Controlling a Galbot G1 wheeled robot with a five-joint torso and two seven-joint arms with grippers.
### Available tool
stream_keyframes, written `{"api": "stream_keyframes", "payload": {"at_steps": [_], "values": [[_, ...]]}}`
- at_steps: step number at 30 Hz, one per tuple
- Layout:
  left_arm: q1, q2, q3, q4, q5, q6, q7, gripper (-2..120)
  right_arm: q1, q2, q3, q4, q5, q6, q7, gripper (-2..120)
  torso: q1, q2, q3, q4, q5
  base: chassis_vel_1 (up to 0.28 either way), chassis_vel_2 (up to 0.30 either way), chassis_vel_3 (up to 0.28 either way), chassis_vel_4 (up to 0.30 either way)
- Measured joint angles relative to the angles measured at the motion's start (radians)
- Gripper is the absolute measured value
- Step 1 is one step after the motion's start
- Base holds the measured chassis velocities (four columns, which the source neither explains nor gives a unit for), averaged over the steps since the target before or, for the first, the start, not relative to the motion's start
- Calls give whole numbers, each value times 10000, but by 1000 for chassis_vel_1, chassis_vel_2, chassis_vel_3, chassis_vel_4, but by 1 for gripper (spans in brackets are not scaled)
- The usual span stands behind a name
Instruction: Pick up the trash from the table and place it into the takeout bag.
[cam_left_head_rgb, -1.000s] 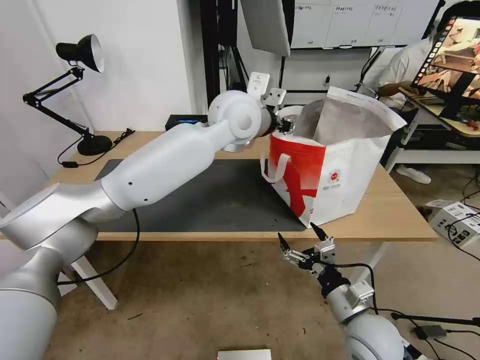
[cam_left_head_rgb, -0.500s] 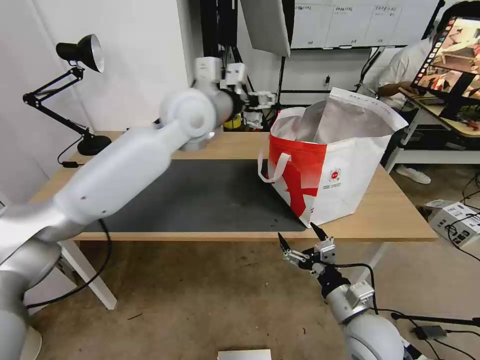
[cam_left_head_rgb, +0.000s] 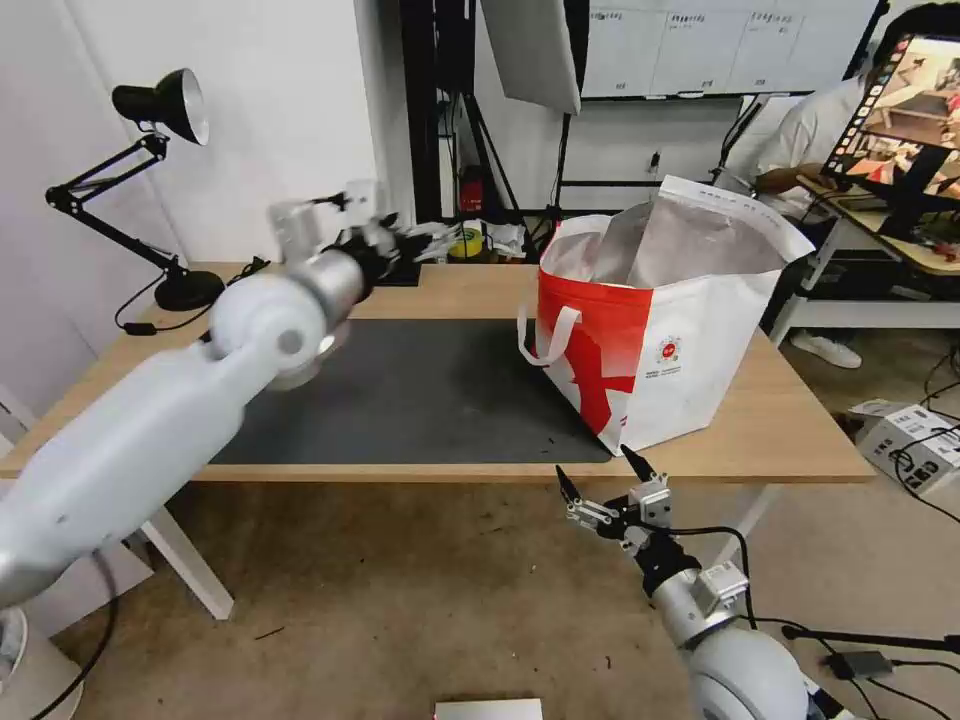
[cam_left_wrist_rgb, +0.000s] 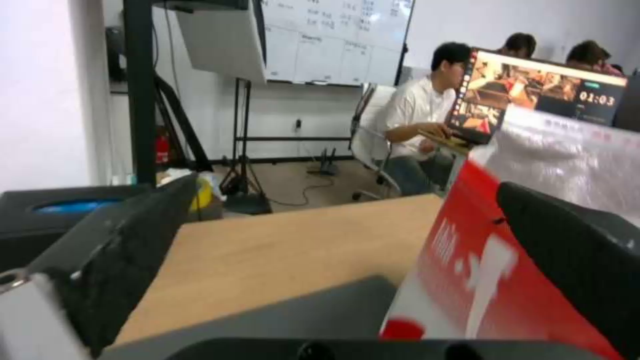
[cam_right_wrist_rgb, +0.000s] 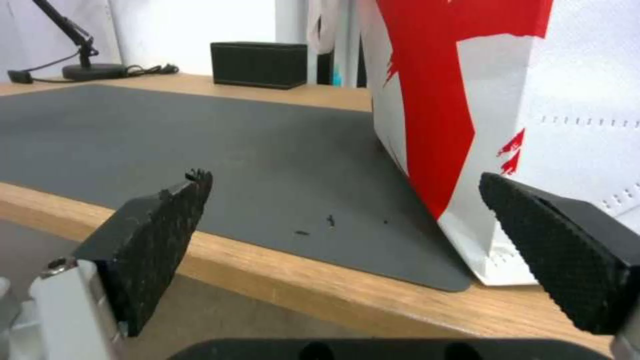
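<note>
The takeout bag (cam_left_head_rgb: 690, 330), red and white with foil lining, stands open on the right part of the table (cam_left_head_rgb: 790, 430). The trash is out of view; the bag's walls hide its inside. My left gripper (cam_left_head_rgb: 415, 240) hangs above the table's back edge, well left of the bag, and is blurred in the head view. In the left wrist view the left gripper (cam_left_wrist_rgb: 347, 185) is open with nothing between its fingers, and the bag (cam_left_wrist_rgb: 480, 280) is close by. My right gripper (cam_left_head_rgb: 594, 462) stands open below the table's front edge, in front of the bag (cam_right_wrist_rgb: 467, 100).
A dark grey mat (cam_left_head_rgb: 420, 390) covers the table's middle, with a few dark crumbs (cam_right_wrist_rgb: 327, 220) near the bag. A black box (cam_right_wrist_rgb: 260, 64) and a black desk lamp (cam_left_head_rgb: 160, 110) stand at the back left. A cluttered desk with a monitor (cam_left_head_rgb: 900, 110) stands to the right.
My left arm has swung away from the bag's rim to the left, across the back of the table. The right arm and the bag have not moved.
</note>
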Motion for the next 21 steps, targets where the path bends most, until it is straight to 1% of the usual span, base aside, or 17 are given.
{"api": "stream_keyframes", "payload": {"at_steps": [3,4,5,7,8,9,10,11,12,14,16,17,18,19,20,21], "values": [[1861,489,-1495,-434,387,-101,685,101,0,0,0,0,0,0,0,100,-1,0,0,5,-3,0,0,0,0],[1861,489,-1495,-434,387,-101,685,101,0,0,0,0,0,0,0,100,-1,0,0,5,-3,0,0,0,0],[2429,689,-1887,-549,532,-202,869,101,0,0,0,0,0,0,0,100,-1,0,0,5,-7,0,0,0,0],[3398,917,-2618,-748,740,-405,1109,100,0,0,0,0,0,1,0,100,-1,1,0,2,4,0,0,0,0],[3398,917,-2618,-748,740,-405,1109,100,0,0,0,0,0,1,0,100,-1,1,0,2,4,0,0,0,0],[4010,925,-3080,-859,844,-454,1181,100,0,0,0,0,0,0,0,100,0,1,0,1,2,0,0,0,0],[4341,910,-3345,-918,905,-463,1206,100,0,0,0,0,0,0,0,100,-1,1,0,1,-2,0,0,0,0],[5174,800,-4094,-1082,1162,-519,1251,100,0,0,0,0,0,0,0,100,-1,0,0,1,-2,0,0,0,0],[5174,800,-4094,-1082,1162,-519,1251,100,0,0,0,0,0,0,0,100,-1,0,0,1,-2,0,0,0,0],[6001,528,-4815,-1207,1577,-626,1358,100,0,-1,0,0,0,0,0,100,-1,1,0,6,0,0,0,0,0],[6310,104,-4984,-1165,1959,-736,1570,100,0,0,0,1,-1,0,0,100,-2,1,-1,4,0,0,0,0,0],[6310,104,-4984,-1165,1959,-736,1570,100,0,0,0,1,-1,0,0,100,-2,1,-1,4,0,0,0,0,0],[6467,-110,-5036,-1103,2210,-801,1739,100,0,0,0,0,0,0,0,100,-1,0,0,-3,0,0,0,0,0],[6753,-259,-5229,-1092,2482,-896,1903,100,0,0,0,0,0,0,1,100,1,0,1,-8,-3,0,0,0,0],[7192,-409,-5591,-1093,2856,-1050,2110,100,0,-1,2,0,0,0,1,100,2,-1,1,-6,0,0,0,0,0],[7192,-409,-5591,-1093,2856,-1050,2110,100,0,-1,2,0,0,0,1,100,2,-1,1,-6,0,0,0,0,0]]}}
